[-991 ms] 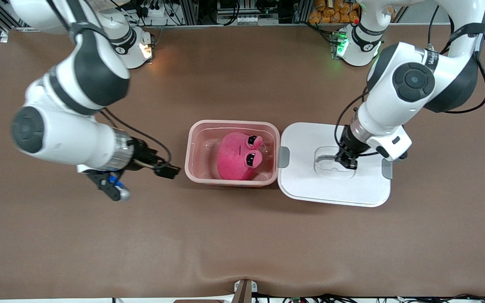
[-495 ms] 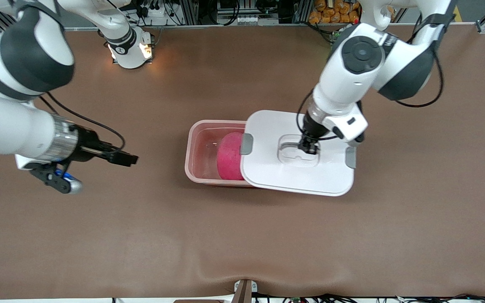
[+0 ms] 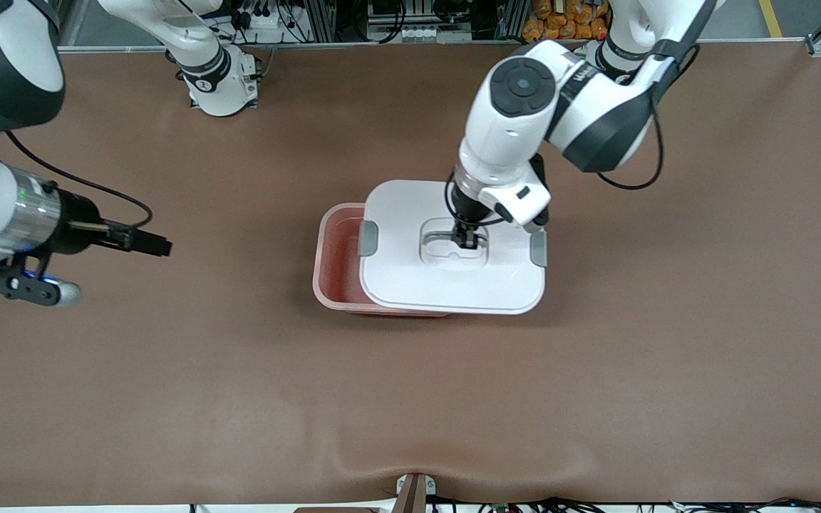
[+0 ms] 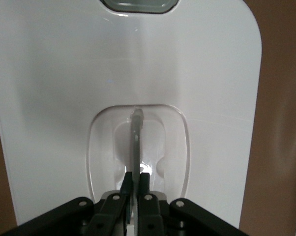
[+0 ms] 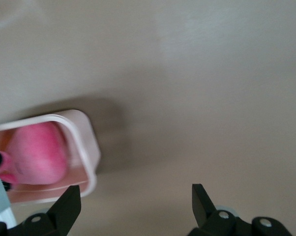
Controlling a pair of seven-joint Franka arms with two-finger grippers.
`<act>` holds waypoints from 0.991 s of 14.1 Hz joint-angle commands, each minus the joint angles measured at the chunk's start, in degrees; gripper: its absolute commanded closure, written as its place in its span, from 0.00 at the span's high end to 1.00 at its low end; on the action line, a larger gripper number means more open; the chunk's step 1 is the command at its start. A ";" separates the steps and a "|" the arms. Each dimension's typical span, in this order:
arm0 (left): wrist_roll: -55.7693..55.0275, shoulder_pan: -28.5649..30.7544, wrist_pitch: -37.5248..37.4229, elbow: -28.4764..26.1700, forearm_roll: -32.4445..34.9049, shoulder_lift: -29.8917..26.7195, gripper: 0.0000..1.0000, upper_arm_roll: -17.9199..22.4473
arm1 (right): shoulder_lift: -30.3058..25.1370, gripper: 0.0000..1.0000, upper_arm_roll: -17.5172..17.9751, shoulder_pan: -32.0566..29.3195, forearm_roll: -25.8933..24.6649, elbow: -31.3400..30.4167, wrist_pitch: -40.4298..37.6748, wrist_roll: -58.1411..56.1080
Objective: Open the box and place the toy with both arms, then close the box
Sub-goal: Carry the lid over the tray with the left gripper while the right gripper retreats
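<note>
My left gripper point(image 3: 466, 239), pinching the lid point(image 3: 453, 285) by its grey handle point(image 4: 136, 142), has carried it from the right over most of the box point(image 3: 336, 263) at frame centre. The toy point(image 5: 37, 155) sits inside; only seating remains. My right gripper point(image 3: 141, 244), spread, has retreated to centre-left.

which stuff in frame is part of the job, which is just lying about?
Job:
- box, toy inside
- lid, partly over box
- left hand, shut on lid handle
- right hand, open, over bare table

Lying about:
- orange items past the table edge
</note>
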 commanded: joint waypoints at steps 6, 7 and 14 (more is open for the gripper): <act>-10.37 -8.85 -1.41 7.01 8.74 5.83 0.00 0.94 | -5.65 1.00 -0.99 -3.13 -7.22 -1.38 -2.47 -17.24; -10.46 -9.99 -1.41 7.10 9.71 5.91 0.00 1.12 | -6.44 1.00 -1.00 -4.26 -7.22 -1.47 -2.47 -19.69; -10.37 -20.53 -1.41 8.85 11.47 7.23 0.00 11.12 | -10.29 1.00 -0.91 -7.35 -6.51 -5.39 -4.32 -23.85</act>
